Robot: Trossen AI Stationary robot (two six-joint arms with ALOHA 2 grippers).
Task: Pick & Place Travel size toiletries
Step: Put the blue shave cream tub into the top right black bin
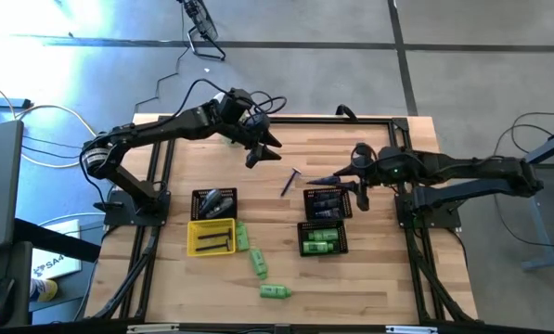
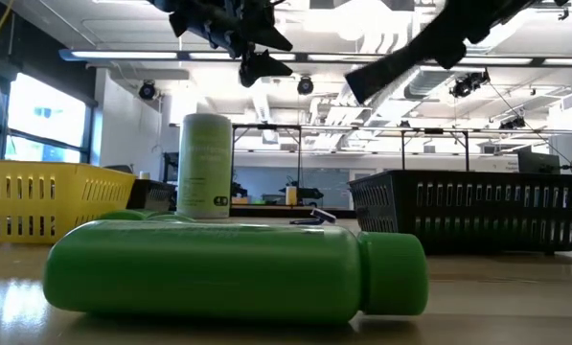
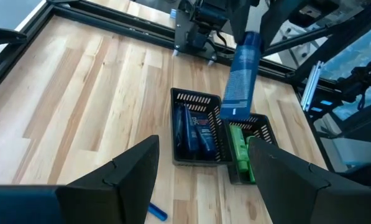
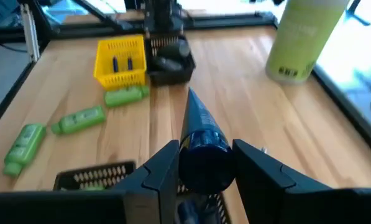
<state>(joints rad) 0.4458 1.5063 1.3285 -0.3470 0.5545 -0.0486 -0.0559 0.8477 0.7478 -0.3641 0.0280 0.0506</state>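
My right gripper (image 4: 204,152) is shut on a dark blue tube (image 1: 328,179) held over the black basket of blue tubes (image 1: 328,204). Beside that basket stands a black basket with green bottles (image 1: 323,241). My left gripper (image 1: 265,151) hovers open above the table's far middle, holding nothing. Three green bottles (image 1: 260,264) lie on their sides on the wood near the yellow basket (image 1: 212,237). A small blue item (image 1: 290,182) lies between the two arms. My right gripper pinches the tube's round cap end (image 4: 204,167) between its two fingers. The tube runs on ahead of the fingers toward the table's left. Its flat end (image 3: 235,113) slants down, lifted clear above the basket of blue tubes.
A tall pale-green canister (image 4: 303,37) stands upright on the far side of the table. A second black basket (image 1: 214,203) with dark items sits behind the yellow one. Bare wood lies along the near edge and at the far right.
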